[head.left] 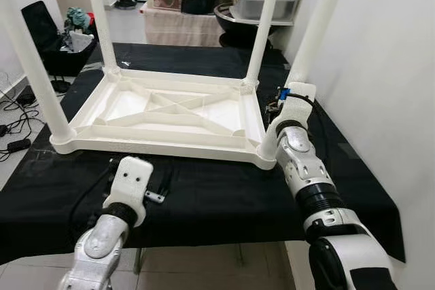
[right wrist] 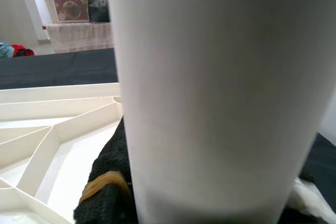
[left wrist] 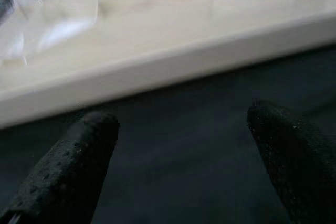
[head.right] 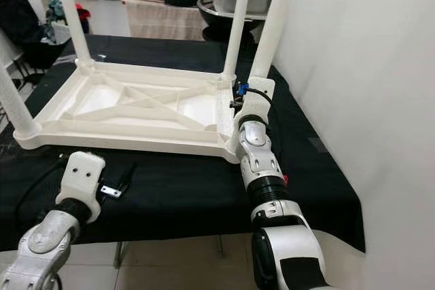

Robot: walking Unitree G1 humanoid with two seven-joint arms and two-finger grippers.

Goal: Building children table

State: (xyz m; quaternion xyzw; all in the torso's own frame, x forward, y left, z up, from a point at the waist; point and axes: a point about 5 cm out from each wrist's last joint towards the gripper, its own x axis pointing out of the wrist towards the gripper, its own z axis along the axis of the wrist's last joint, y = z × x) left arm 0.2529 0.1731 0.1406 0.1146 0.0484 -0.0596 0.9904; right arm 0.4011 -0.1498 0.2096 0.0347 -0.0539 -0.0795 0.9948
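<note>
I have the children's tabletop (head.left: 163, 117) lying upside down on the black-covered desk (head.left: 224, 202). Three legs stand upright in their corner sockets: far left (head.left: 98, 15), far right (head.left: 266, 22), near left (head.left: 30, 66). The fourth leg (head.left: 314, 28) is at the near right corner, upright too, but I can't tell if it's fully seated. My right end effector (right wrist: 113, 195) is clamped around it low down. Left end effector (left wrist: 181, 145) hovers over the cloth just beside the tabletop's near edge, fingers apart, empty. Left to do: press the last leg home, then flip.
</note>
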